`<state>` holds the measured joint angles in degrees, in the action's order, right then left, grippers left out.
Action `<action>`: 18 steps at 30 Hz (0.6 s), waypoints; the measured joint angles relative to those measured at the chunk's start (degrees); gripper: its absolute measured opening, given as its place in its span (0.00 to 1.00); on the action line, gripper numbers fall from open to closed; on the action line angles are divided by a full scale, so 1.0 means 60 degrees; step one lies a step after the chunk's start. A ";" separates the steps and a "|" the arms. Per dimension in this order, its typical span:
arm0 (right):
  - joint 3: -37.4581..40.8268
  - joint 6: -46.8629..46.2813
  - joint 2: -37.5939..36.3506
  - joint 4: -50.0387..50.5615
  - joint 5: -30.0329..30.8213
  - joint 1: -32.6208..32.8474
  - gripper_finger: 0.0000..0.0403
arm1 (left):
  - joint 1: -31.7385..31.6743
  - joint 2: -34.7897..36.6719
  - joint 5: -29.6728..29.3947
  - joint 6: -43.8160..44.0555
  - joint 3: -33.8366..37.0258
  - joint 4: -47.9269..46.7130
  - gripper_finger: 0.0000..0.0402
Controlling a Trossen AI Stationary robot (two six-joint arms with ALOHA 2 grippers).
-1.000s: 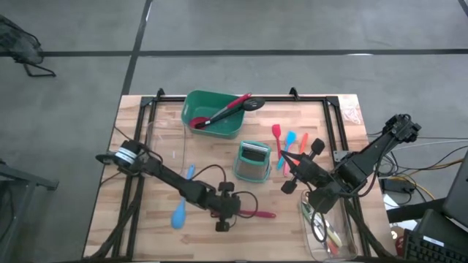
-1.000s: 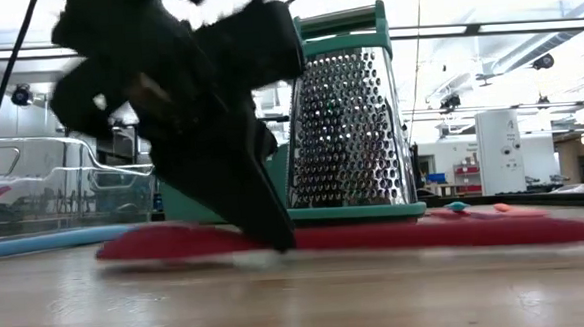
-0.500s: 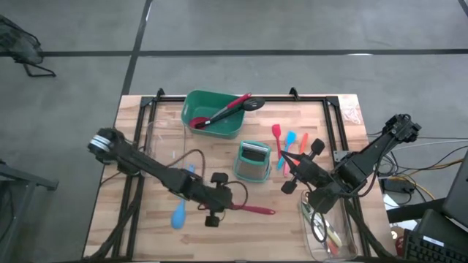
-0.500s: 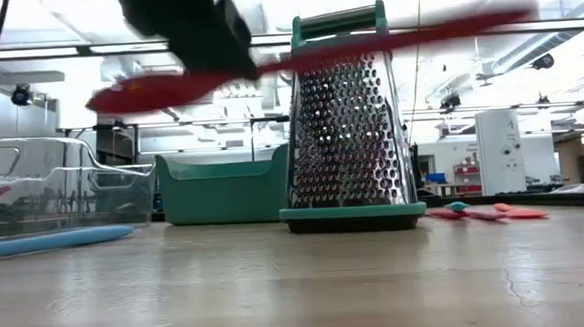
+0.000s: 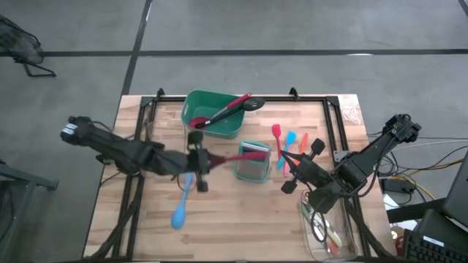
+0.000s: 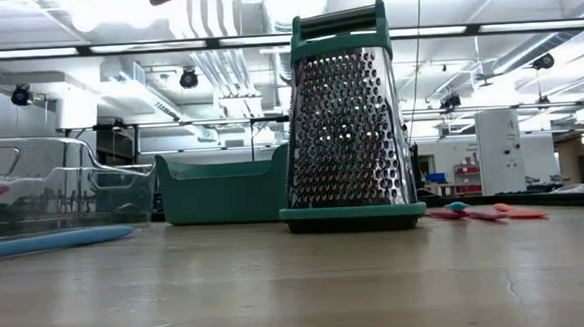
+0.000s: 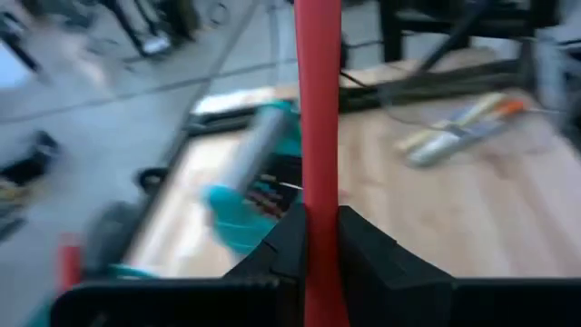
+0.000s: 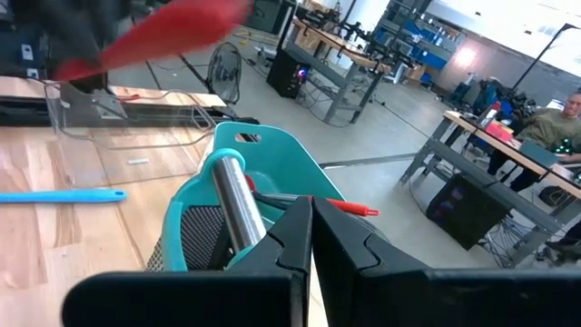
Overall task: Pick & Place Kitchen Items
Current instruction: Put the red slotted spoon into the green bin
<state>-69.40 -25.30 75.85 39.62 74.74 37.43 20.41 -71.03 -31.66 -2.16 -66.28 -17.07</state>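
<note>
— Red spoon (image 5: 232,156) from above?
— Clamped at the handle by the left gripper (image 5: 199,162), lifted over mid-table, long axis running across the table, far end over the box grater (image 5: 252,164).
— Others, counted?
— One blue spoon (image 5: 181,201) flat on the wood just below the gripper, axis toward the front edge, bowl nearest that edge. One second red spoon (image 5: 219,113) and one black slotted spoon (image 5: 252,104) slanting out of the green tub (image 5: 191,102). Four small spatulas (image 5: 289,139), red, blue, pink, orange, side by side right of the grater. Two clear trays, one left (image 5: 157,135), one at front right (image 5: 311,237); contents of that one too small to count.
— Right gripper (image 5: 287,165)?
— Parked between spatulas and front-right tray.
— Table level?
— Grater (image 6: 345,116) centre, tub (image 6: 223,187) behind, blue spoon (image 6: 51,239) lying along the left.
— Left wrist?
— Fingers (image 7: 281,250) pinched tight on the red handle (image 7: 318,136), pointing straight ahead.
— Right wrist?
— Fingers (image 8: 349,250) pressed together, holding nothing; grater (image 8: 227,213) close ahead, blurred red spoon (image 8: 154,36) beyond.
</note>
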 joint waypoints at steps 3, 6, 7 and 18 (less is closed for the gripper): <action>0.0000 0.0000 0.0000 -0.0015 0.0009 0.0000 0.02 | -0.0463 0.0348 -0.0295 -0.0608 0.0000 0.0150 0.10; 0.0000 0.0000 0.0000 -0.0018 0.0042 0.0000 0.02 | -0.1013 0.0543 -0.0619 -0.1056 0.0000 0.0345 0.10; 0.0000 0.0000 0.0000 -0.0020 0.0044 0.0000 0.02 | -0.1217 0.0603 -0.0706 -0.1265 0.0000 0.0380 0.10; 0.0000 0.0000 0.0000 -0.0015 0.0047 0.0000 0.02 | -0.4148 0.0367 -0.0439 -0.1712 0.0003 0.0257 0.10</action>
<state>-69.41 -25.30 75.85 39.53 75.02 37.43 -4.48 -68.83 -34.30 -12.44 -66.26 -15.53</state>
